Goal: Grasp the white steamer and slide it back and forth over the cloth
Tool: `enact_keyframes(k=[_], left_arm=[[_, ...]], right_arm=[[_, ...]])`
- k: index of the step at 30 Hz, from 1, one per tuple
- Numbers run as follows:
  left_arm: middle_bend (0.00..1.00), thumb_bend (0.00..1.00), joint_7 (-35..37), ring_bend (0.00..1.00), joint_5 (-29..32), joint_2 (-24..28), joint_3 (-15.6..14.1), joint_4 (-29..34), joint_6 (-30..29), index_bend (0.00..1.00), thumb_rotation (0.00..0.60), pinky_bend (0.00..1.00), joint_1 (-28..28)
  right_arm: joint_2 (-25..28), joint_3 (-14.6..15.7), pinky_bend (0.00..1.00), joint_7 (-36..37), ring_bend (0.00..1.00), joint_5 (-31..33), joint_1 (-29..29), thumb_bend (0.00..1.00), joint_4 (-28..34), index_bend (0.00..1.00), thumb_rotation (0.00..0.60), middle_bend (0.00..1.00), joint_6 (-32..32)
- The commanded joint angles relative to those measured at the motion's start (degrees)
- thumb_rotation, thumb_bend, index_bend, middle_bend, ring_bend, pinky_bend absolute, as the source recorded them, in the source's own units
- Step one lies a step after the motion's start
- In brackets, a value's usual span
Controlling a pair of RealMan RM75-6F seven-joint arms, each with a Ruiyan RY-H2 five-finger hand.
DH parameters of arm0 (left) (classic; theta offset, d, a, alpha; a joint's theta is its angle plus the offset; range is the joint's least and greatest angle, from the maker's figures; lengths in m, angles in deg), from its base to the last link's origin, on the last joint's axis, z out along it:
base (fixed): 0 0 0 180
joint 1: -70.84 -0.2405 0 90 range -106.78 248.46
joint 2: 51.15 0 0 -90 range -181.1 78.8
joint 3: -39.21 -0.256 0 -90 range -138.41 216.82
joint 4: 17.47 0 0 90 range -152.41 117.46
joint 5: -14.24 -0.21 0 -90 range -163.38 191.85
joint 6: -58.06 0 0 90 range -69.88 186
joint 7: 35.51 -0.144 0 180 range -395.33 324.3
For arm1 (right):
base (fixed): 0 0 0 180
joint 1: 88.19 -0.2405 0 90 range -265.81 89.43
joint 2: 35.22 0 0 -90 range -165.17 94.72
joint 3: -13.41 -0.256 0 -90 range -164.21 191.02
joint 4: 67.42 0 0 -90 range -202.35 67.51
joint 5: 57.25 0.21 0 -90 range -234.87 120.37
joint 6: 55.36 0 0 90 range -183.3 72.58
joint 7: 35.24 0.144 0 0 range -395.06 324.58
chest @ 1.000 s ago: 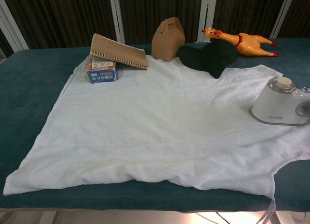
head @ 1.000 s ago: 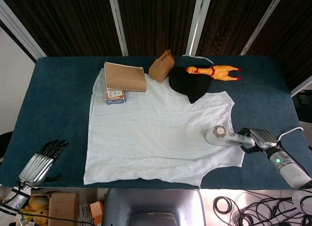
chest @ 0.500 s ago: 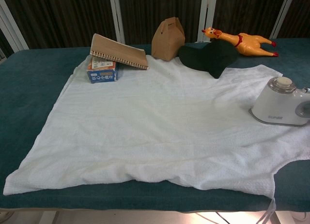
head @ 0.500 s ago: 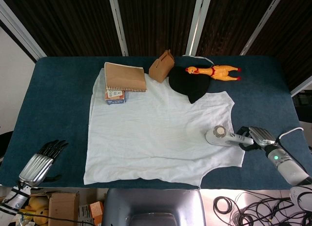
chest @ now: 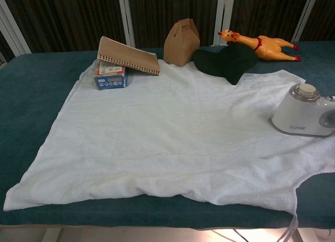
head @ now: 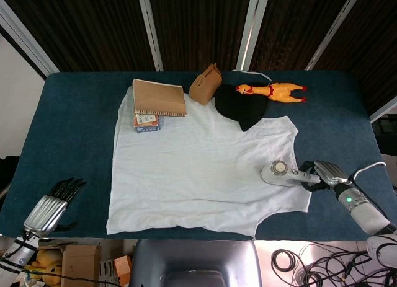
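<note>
The white steamer [head: 280, 172] stands on the right part of the white cloth [head: 198, 169], its handle pointing right. My right hand [head: 327, 175] sits at that handle, past the cloth's right edge, with its fingers curled over and under it. In the chest view the steamer [chest: 299, 114] stands upright at the right edge of the cloth [chest: 157, 132], and the hand is cut off by the frame. My left hand [head: 52, 204] lies at the table's near left corner, off the cloth, fingers stretched out and holding nothing.
Along the cloth's far edge are a brown notebook [head: 159, 97] on a small blue box [head: 146, 121], a brown paper box [head: 206, 83], a black cloth [head: 240, 106] and a yellow rubber chicken [head: 271, 90]. The blue table [head: 74, 132] shows bare to the left.
My right hand has shifted slightly left along the handle and turned a little, its fingers closing round it. The steamer and my left hand have stayed where they were.
</note>
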Motion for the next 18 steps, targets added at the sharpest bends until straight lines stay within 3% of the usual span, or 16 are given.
enact_keyframes(k=[1,9,18], left_arm=[[0.07,0.0,0.05,0.01,0.01,0.04,-0.03,-0.05,-0.04,0.05,0.6,0.11,-0.06],[0.07,0.0,0.36,0.01,-0.08,0.21,-0.08,0.02,-0.08,0.05,0.6,0.11,-0.09],[0.08,0.01,1.01,0.01,0.01,0.36,-0.17,-0.29,0.02,0.05,0.6,0.11,-0.16]], right_arm=[[-0.09,0.01,0.43,0.17,0.35,0.26,0.08,0.33,-0.17,0.42,0.6,0.37,-0.22],[-0.19,0.16,0.48,-1.71,0.38,1.65,-0.28,0.34,0.17,0.43,0.6,0.38,-0.74],[-2.45,-0.14,0.56,-3.04,0.45,4.89,-0.71,0.46,-0.66,0.51,0.6,0.44,-1.55]])
